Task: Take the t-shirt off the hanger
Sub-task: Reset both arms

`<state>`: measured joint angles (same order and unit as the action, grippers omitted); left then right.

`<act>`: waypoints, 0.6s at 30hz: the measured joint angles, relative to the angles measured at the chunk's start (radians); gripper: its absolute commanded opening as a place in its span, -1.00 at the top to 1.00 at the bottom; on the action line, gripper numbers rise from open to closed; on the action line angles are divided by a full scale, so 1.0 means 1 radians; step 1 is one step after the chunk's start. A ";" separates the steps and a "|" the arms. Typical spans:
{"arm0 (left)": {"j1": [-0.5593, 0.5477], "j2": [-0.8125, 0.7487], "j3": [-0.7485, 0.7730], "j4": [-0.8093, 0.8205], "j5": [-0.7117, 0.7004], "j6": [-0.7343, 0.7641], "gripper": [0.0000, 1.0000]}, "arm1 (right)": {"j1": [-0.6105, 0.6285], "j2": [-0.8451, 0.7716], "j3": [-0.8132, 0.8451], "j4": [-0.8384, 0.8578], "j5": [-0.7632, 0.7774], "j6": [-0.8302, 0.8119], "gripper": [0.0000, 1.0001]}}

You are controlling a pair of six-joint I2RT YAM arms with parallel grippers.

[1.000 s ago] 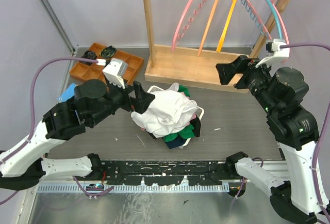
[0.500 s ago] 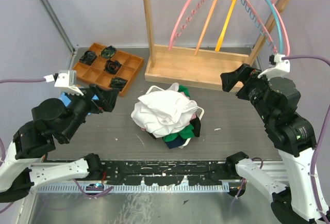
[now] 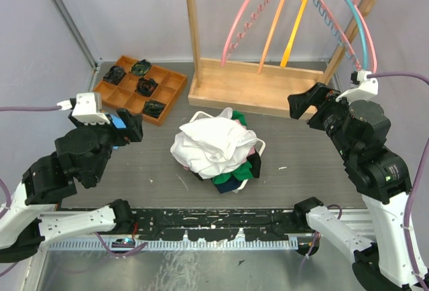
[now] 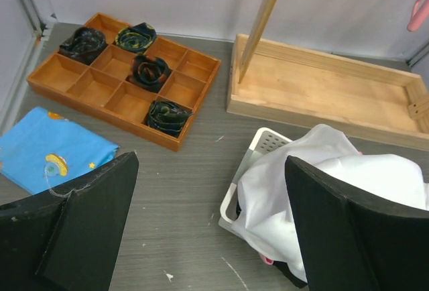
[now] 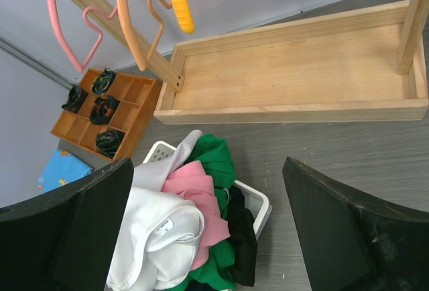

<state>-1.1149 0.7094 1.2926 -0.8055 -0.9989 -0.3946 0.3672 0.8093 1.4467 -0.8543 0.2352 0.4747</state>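
The white t-shirt (image 3: 211,143) lies crumpled on top of a pile of pink, green and black clothes in a white basket (image 3: 260,147) at mid-table. It also shows in the left wrist view (image 4: 335,184) and the right wrist view (image 5: 157,237). Pink (image 3: 248,16), orange (image 3: 273,26), yellow (image 3: 298,23) and blue (image 3: 348,6) hangers hang bare on the rack. My left gripper (image 3: 123,127) (image 4: 211,163) is open, left of the basket and apart from the shirt. My right gripper (image 3: 307,103) (image 5: 208,163) is open and empty, up at the right by the rack's base.
A wooden compartment tray (image 3: 137,86) with rolled dark socks sits at the back left. A blue cloth (image 4: 50,153) lies in front of it. The rack's wooden base (image 3: 248,86) and its upright post (image 3: 191,23) stand behind the basket.
My left gripper has drawn back to the left, away from the white t-shirt on the pile. The right gripper has opened wider and barely shifted.
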 measured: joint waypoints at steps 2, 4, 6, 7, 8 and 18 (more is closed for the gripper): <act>0.009 0.010 0.000 0.001 0.001 0.010 -0.96 | 0.000 0.000 0.000 0.000 0.000 0.000 -1.00; 0.026 0.027 -0.001 0.003 0.016 0.018 -0.96 | 0.000 0.000 0.000 0.000 0.000 0.000 -1.00; 0.038 0.043 0.000 0.008 0.031 0.026 -0.96 | 0.000 0.000 0.000 0.000 -0.001 0.000 -1.00; 0.041 0.050 -0.001 0.013 0.043 0.034 -0.96 | 0.000 0.000 0.000 0.000 -0.001 0.000 -1.00; 0.042 0.056 0.000 0.021 0.052 0.046 -0.96 | 0.000 0.000 0.000 0.000 -0.001 0.000 -1.00; 0.042 0.143 0.114 0.040 0.111 0.107 -0.96 | 0.000 0.000 0.000 0.000 -0.001 0.000 -1.00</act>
<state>-1.0729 0.8524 1.4067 -0.7658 -0.8879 -0.2878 0.3672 0.8093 1.4467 -0.8543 0.2340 0.4747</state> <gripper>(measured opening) 0.978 0.999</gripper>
